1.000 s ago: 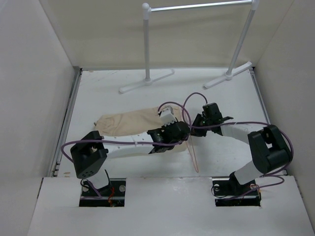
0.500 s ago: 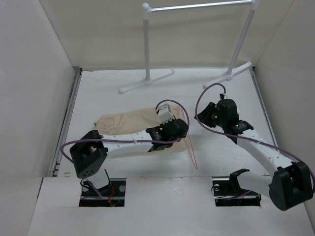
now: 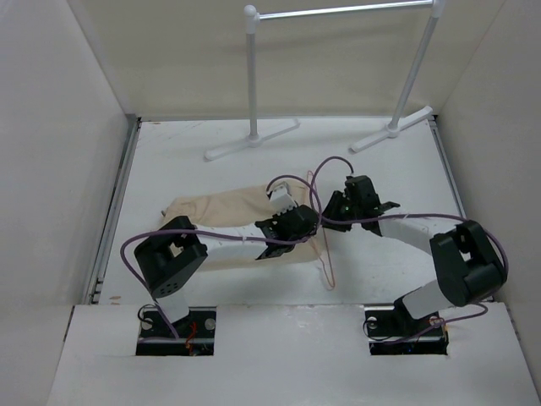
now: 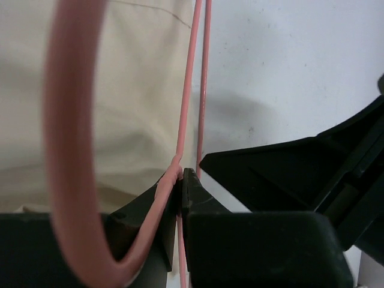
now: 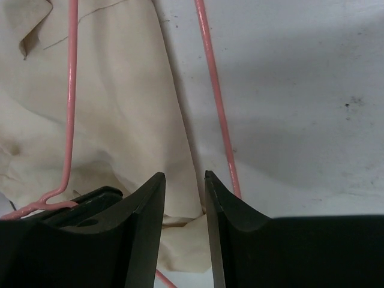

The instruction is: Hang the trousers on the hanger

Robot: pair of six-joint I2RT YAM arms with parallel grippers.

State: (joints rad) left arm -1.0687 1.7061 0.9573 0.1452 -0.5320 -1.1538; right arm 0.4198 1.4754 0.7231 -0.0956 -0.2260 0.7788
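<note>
The beige trousers (image 3: 215, 211) lie flat on the table, reaching left from the middle. The pink wire hanger (image 3: 325, 254) lies over their right end, running from near the grippers toward the front. My left gripper (image 3: 297, 222) is shut on the hanger wire (image 4: 191, 90) near its hook (image 4: 66, 150), over the trousers (image 4: 132, 102). My right gripper (image 3: 338, 205) is just right of it, low over the trousers' right edge (image 5: 120, 108). Its jaws (image 5: 184, 177) stand a narrow gap apart with nothing held. One hanger wire (image 5: 215, 102) runs just right of that gap.
A white tubular rack (image 3: 252, 76) with a metal rail (image 3: 338, 10) stands at the back, its feet (image 3: 245, 145) on the table. White walls close in the left, right and back. The table's front edge (image 3: 279, 304) lies just before the arm bases.
The right arm swung out to the right half a second ago and has come back beside the left gripper. The left arm shifted a little, still holding the hanger.
</note>
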